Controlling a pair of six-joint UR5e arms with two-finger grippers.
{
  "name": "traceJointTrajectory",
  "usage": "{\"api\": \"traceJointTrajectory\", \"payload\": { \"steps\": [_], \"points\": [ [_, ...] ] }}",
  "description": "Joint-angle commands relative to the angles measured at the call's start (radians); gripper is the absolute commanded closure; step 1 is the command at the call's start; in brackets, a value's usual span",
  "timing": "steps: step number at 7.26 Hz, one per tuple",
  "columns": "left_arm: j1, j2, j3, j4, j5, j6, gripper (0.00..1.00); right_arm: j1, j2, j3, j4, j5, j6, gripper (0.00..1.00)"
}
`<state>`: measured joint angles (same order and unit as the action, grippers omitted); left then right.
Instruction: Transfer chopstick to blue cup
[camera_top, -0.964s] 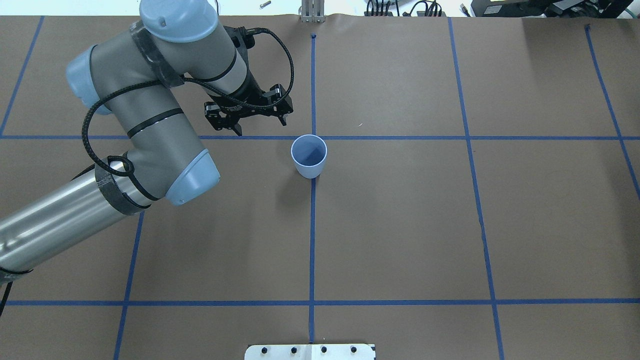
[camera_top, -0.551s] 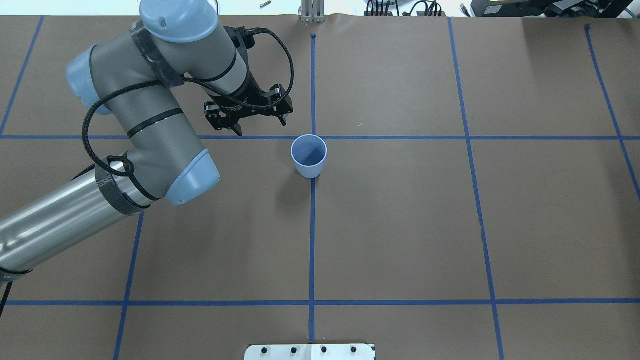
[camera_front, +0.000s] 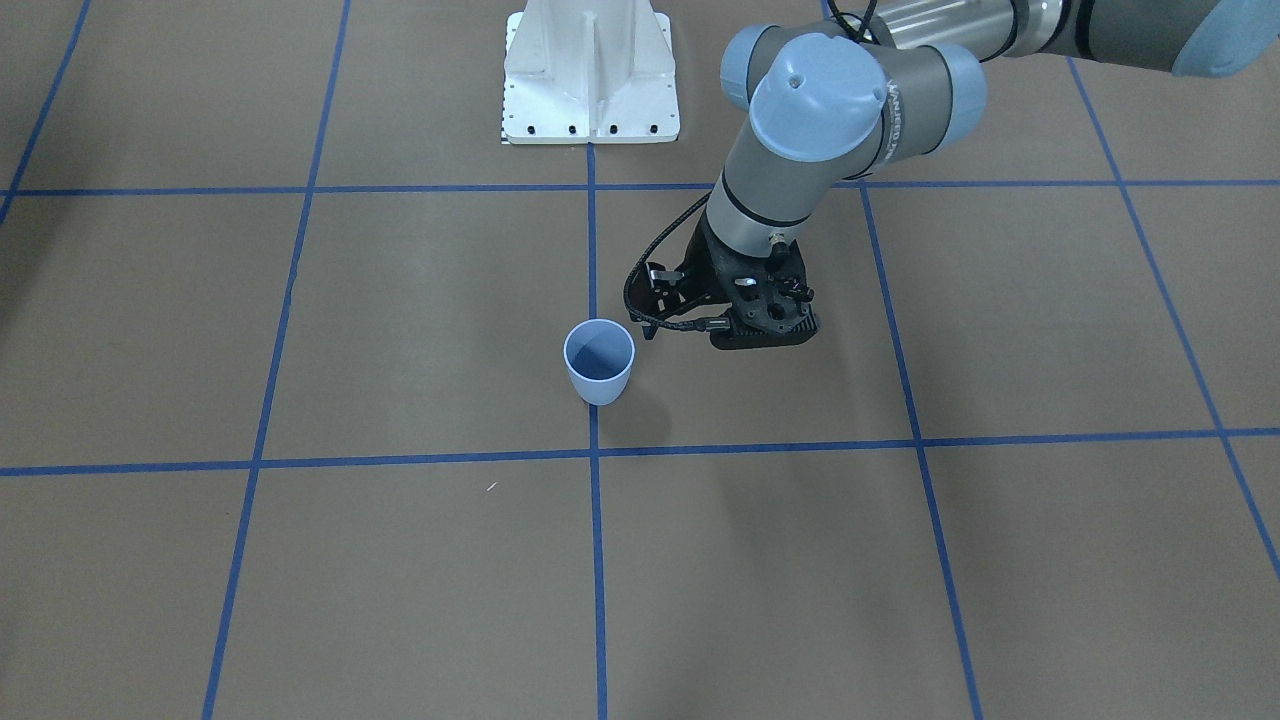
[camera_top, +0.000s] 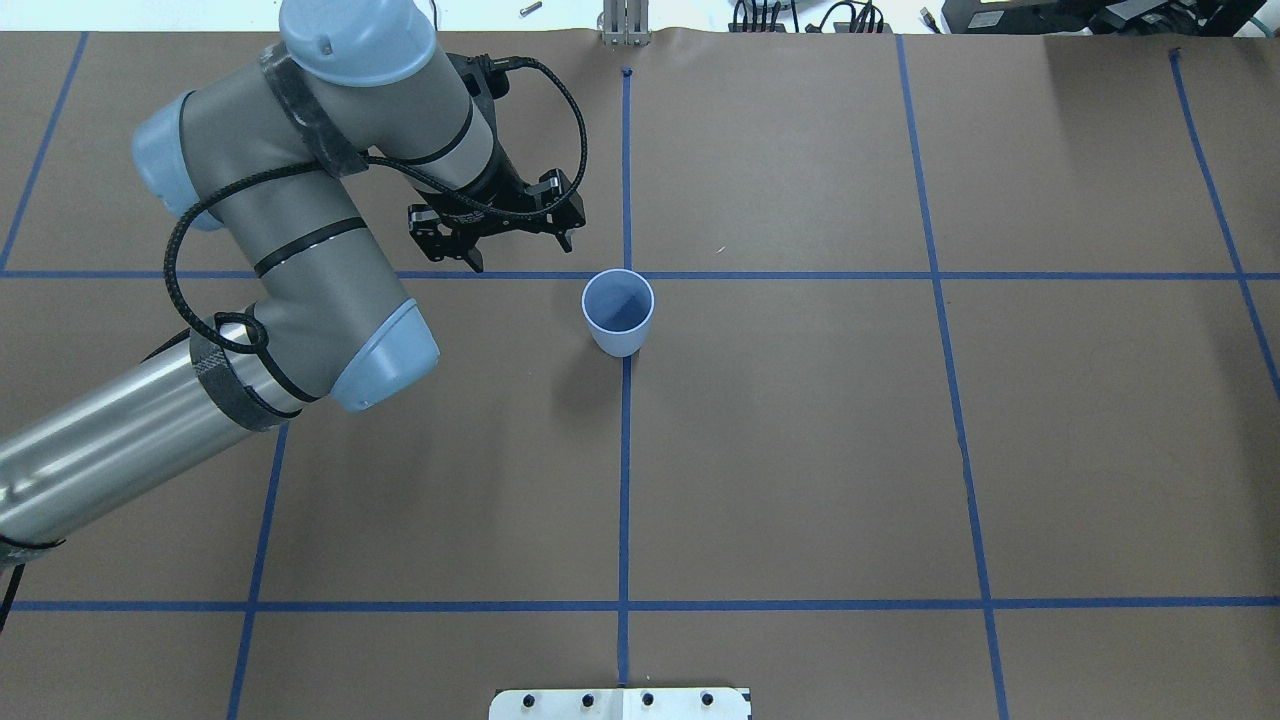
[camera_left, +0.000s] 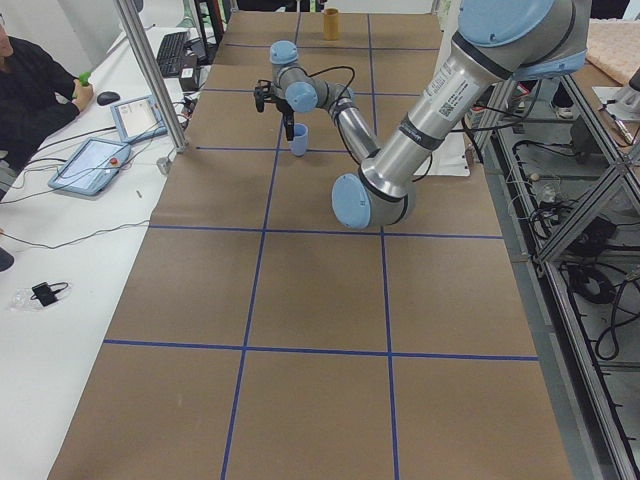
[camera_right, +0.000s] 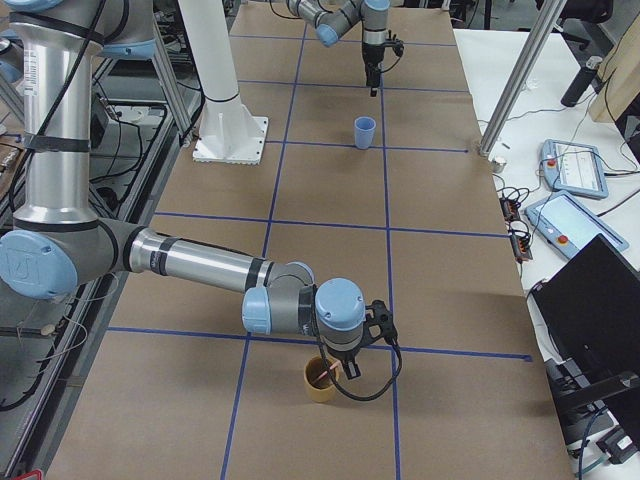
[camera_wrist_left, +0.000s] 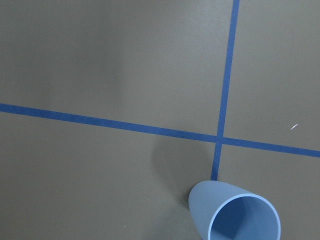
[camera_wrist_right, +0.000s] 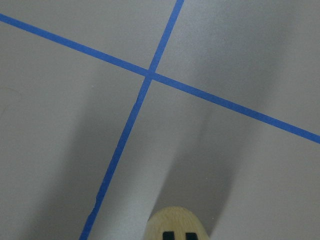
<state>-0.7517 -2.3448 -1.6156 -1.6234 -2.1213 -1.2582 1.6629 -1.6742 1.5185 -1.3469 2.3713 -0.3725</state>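
The blue cup (camera_top: 618, 312) stands upright on a blue tape line, just off a crossing, and it also shows at the bottom edge of the left wrist view (camera_wrist_left: 235, 216). My left gripper (camera_top: 521, 250) hangs just beyond and to the left of the cup, pointing down. It is open with nothing between its fingers. The chopstick shows in the exterior right view. My right gripper (camera_right: 352, 362) appears only in the exterior right view, right over a tan cup (camera_right: 320, 379). It is nearly shut.
Brown paper with a grid of blue tape lines (camera_top: 625, 480) covers the table. The white robot base (camera_front: 590, 75) stands at the robot's edge. A person (camera_left: 30, 85) sits at a side bench with tablets (camera_left: 95, 160). A pale yellow rounded thing (camera_wrist_right: 177, 225) fills the bottom of the right wrist view.
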Motion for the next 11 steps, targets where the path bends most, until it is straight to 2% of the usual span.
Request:
{"api": "traceJointTrajectory", "payload": {
  "steps": [1, 2, 4, 7, 9, 11],
  "points": [
    [0.0, 0.001, -0.001, 0.0, 0.0, 0.0, 0.02, 0.063, -0.002, 0.017, 0.0, 0.0, 0.0, 1.0],
    [0.0, -0.001, -0.001, 0.0, 0.0, -0.001, 0.02, 0.087, -0.004, 0.023, -0.001, 0.0, 0.0, 1.0],
    [0.0, -0.001, -0.003, 0.0, -0.002, -0.001, 0.02, 0.121, -0.005, 0.101, -0.015, 0.0, 0.001, 1.0],
    [0.0, 0.013, -0.003, -0.001, 0.0, 0.002, 0.02, 0.152, 0.023, 0.133, -0.037, 0.014, 0.013, 1.0],
    [0.0, 0.013, -0.013, -0.003, -0.003, 0.003, 0.02, 0.187, 0.098, 0.184, -0.198, 0.025, 0.011, 1.0],
    [0.0, 0.021, -0.013, -0.003, -0.002, 0.005, 0.02, 0.193, 0.163, 0.192, -0.286, 0.025, 0.004, 1.0]
  ]
}}
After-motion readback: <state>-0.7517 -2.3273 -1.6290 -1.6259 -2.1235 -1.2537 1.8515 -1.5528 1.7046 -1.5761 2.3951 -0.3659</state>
